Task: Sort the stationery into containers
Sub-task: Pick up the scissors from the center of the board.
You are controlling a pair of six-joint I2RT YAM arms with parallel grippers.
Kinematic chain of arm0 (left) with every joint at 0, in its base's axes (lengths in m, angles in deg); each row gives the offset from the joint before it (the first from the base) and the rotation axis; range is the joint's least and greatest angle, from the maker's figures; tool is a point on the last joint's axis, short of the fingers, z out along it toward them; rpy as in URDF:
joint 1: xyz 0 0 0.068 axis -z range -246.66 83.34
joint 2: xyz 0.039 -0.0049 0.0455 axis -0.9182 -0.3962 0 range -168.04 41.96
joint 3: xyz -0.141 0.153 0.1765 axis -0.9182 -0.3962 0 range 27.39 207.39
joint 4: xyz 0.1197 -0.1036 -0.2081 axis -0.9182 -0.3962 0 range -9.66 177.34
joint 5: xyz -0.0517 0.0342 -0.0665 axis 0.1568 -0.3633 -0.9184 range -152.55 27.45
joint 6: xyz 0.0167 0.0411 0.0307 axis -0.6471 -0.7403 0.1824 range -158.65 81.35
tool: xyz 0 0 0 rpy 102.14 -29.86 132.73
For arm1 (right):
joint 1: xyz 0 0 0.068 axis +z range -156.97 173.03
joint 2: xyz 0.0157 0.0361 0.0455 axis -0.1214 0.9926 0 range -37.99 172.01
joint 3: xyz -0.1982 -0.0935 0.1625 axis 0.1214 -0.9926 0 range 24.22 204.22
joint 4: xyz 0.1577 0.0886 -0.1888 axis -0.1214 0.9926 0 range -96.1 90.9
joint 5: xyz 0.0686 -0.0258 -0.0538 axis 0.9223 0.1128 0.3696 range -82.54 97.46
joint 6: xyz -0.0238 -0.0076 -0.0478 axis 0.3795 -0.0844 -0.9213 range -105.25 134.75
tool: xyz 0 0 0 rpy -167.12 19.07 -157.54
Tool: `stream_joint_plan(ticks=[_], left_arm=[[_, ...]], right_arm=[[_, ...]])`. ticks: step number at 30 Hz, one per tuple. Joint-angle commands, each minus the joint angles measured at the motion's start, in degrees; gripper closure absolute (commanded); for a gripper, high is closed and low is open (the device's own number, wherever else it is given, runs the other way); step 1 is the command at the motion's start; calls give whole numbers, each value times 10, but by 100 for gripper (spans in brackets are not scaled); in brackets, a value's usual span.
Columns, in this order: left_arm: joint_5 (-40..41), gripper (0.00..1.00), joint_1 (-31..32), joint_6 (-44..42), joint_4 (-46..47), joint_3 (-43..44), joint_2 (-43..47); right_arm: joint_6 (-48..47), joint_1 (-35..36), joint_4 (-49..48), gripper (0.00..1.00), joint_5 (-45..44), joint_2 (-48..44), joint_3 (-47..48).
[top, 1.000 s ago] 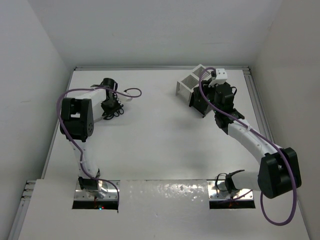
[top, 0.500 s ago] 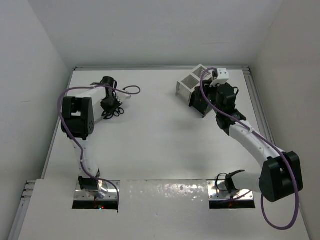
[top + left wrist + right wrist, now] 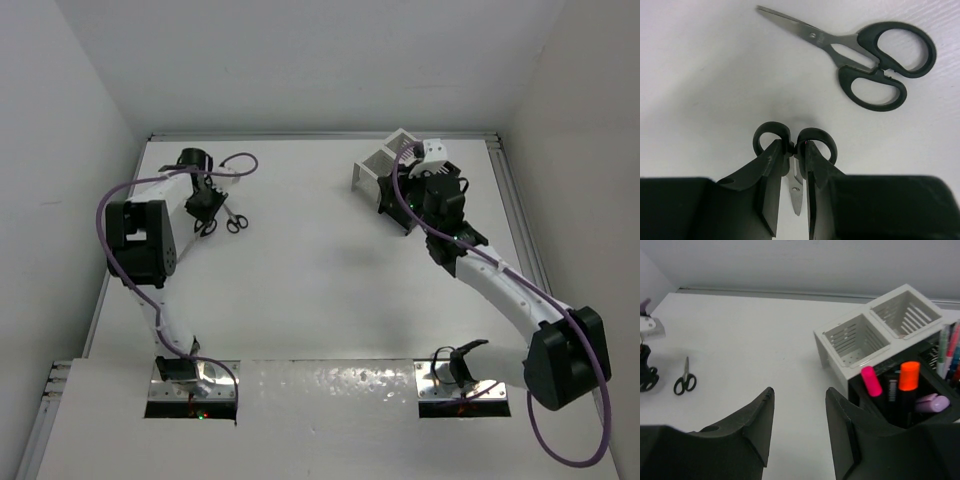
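My left gripper [image 3: 793,147] is shut on a pair of small black-handled scissors [image 3: 796,192]; the handle rings stick out past the fingertips and the blades point back between the fingers. A second pair of scissors [image 3: 837,45] lies flat on the table just beyond; it also shows in the top view [image 3: 237,222] and the right wrist view [image 3: 685,380]. My right gripper [image 3: 800,392] is open and empty, beside the joined white box [image 3: 875,335] and black box [image 3: 940,412]. The black box holds pink [image 3: 871,380], orange [image 3: 908,377] and purple [image 3: 932,402] highlighters and several pens [image 3: 947,352].
The boxes stand at the back right of the table, white [image 3: 378,165] and black [image 3: 395,205], close to the back wall. The left gripper [image 3: 203,205] is near the back left corner, with the side wall close by. A purple cable loops off each arm.
My left gripper has moved slightly left and closed further on one pair of scissors, leaving the second pair on the table. My right gripper has shifted slightly left by the boxes.
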Motion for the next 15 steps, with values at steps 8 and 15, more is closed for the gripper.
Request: stream_joint_plan(ticks=[8,15], left_arm=[[-33,100,3,83,-13,41,125],[-50,100,68,175,-6,108,176]], right_arm=[[62,75,-59,56,58,89,60],[105,130,-106,69,104,207,178]])
